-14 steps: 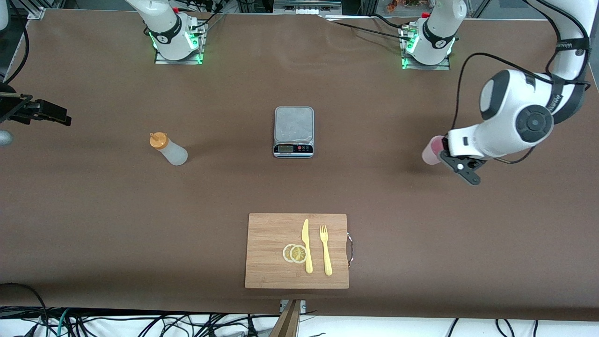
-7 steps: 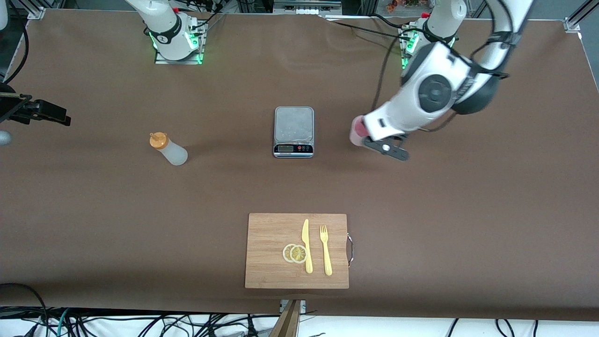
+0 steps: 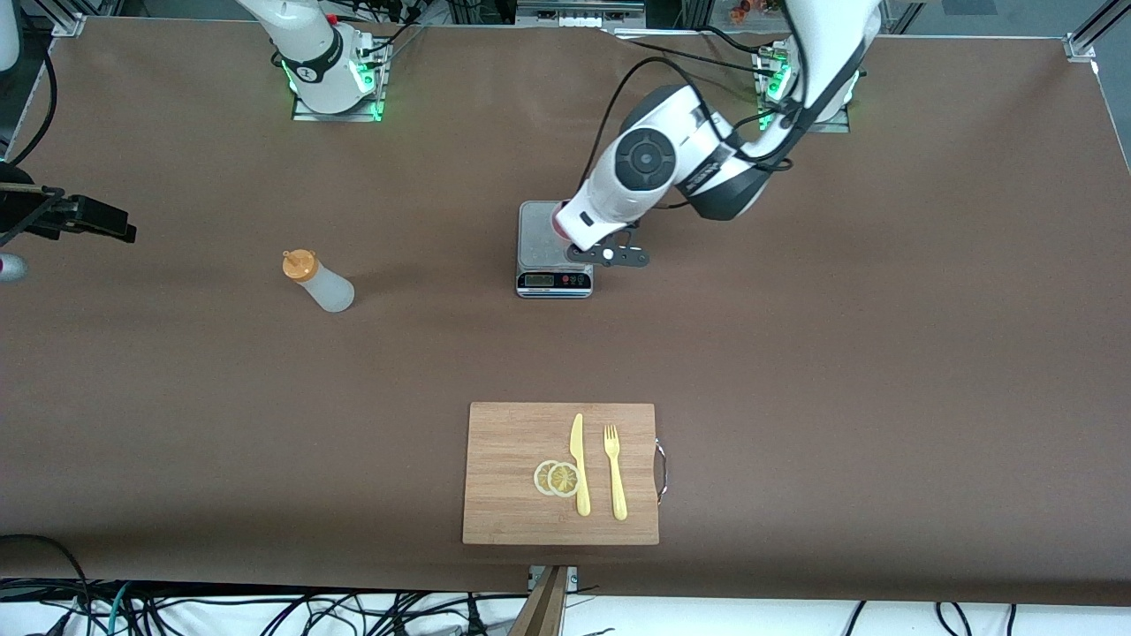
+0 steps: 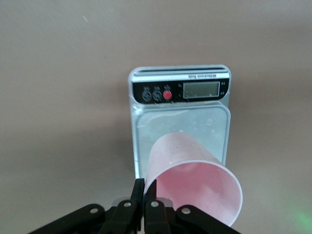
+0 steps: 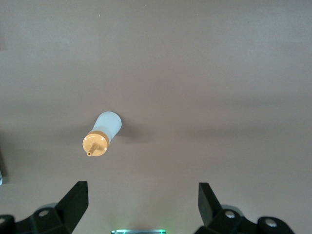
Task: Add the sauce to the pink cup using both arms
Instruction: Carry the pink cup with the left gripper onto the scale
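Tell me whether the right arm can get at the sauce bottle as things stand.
Probably yes: the right claw hangs open above the sauce bottle, which stands alone on bare table, nothing beside it.

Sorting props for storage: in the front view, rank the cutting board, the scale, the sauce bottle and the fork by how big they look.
Largest to smallest:
1. cutting board
2. scale, partly covered by the left arm
3. and 4. sauce bottle and fork: too alike to rank; the fork looks longer, the bottle wider.

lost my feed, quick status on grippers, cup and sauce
Left gripper shut on pink cup, over the scale. Right gripper open, waiting above the sauce. Nothing in the way.
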Available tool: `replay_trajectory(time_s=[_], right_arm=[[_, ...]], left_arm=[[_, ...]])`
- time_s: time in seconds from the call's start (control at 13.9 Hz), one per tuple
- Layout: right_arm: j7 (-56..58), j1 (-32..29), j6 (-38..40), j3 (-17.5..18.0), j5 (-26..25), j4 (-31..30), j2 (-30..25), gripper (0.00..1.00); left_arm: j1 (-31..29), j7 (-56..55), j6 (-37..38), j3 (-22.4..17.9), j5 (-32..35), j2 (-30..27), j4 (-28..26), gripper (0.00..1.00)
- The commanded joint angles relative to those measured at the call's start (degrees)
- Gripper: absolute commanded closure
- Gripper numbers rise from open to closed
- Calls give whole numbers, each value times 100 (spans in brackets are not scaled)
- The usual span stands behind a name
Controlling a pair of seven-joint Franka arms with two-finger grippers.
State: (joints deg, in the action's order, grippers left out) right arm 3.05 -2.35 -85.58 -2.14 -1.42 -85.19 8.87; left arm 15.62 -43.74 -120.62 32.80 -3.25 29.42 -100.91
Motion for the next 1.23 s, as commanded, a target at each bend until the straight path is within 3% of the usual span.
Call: replay_trajectory(time_s=[0.0,0.43,0.5,0.58,0.65,0.87,1.15], right_arm=[[20,-2,-56,3,-8,-16,-8,0],[37,-19,32,-6,-16,-16,18,0],[46,-28,32,-6,-8,-16,18,0],[46,-46,32,-6,-8,-16,18,0],[38,-46,23,-15,1,-16,18,0],[11,-37,32,-15,-34,-16,18,0],[212,-125,128,-24,-34,-33,53,0]], left_arm=[[178,-363,21,-90,306,248,212,100],[485,-610,-40,-107,395,363,142,100],[486,-653,-102,-107,404,371,133,66],[494,-732,-120,-107,413,389,142,20],[477,-681,-111,-99,422,380,151,0],[407,-654,11,-90,422,275,194,0],[22,-532,1335,-64,422,-470,536,0]])
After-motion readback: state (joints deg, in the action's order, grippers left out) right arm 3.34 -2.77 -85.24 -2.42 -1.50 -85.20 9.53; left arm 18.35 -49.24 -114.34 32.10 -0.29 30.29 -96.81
